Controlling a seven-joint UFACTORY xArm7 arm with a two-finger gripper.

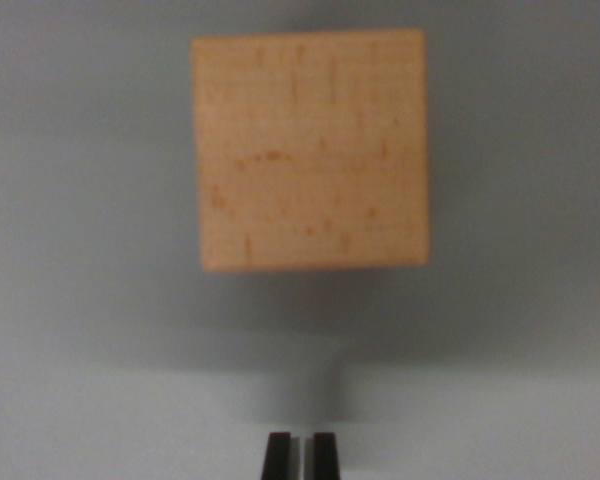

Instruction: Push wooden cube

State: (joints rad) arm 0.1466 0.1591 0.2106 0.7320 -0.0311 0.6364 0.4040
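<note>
Fingers (pixel 288 455) nearly together below square-on wooden cube (pixel 308 150)

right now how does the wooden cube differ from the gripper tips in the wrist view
The wooden cube is pale tan with darker flecks; the gripper tips are black. The cube fills much of the upper middle of the view, while the tips are two thin bars at the bottom edge. The cube sits apart from the tips, with bare grey surface between them. Both sit near the view's centre line.
</note>
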